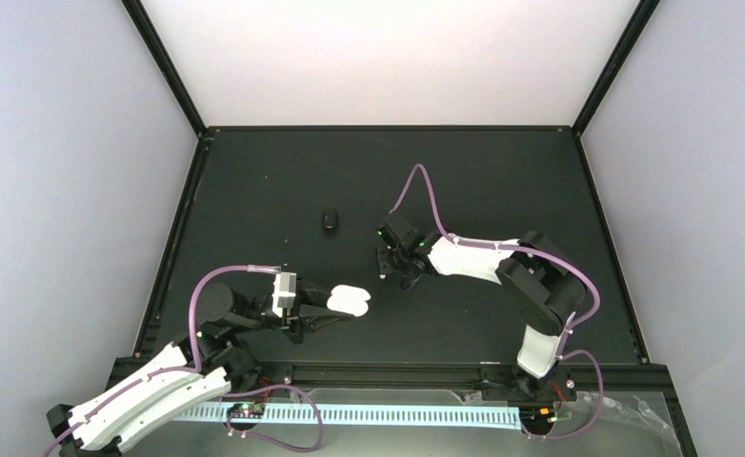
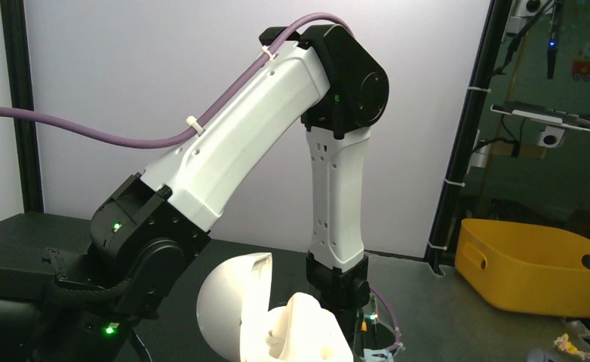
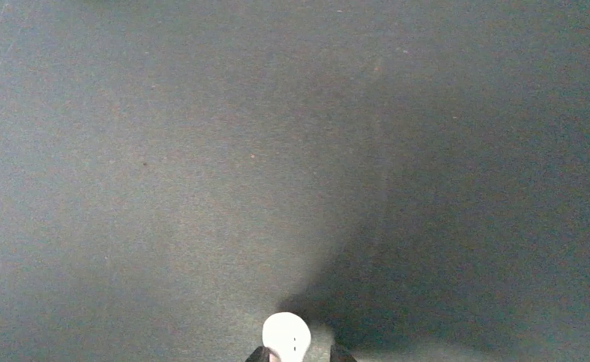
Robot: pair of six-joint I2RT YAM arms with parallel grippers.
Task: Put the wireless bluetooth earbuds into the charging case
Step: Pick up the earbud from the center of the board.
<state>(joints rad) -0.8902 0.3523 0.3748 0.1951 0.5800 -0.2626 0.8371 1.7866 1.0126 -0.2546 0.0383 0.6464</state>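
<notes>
A white charging case (image 1: 352, 300) is held open in my left gripper (image 1: 335, 306), just above the near-left part of the black table (image 1: 502, 181). In the left wrist view its round lid (image 2: 228, 305) stands up left of the base (image 2: 307, 335), and my own fingers are hidden. My right gripper (image 1: 403, 273) points down at the table centre, right of the case. One white earbud (image 3: 285, 336) sits between its fingertips (image 3: 259, 354). A small black thing (image 1: 330, 220) lies farther back on the table, too small to identify. The other earbuds are out of view.
Black frame posts rise at the table's back corners, with white walls around them. The right arm (image 2: 337, 188) stands close in front of the left wrist camera. A yellow bin (image 2: 537, 264) sits off the table beyond it.
</notes>
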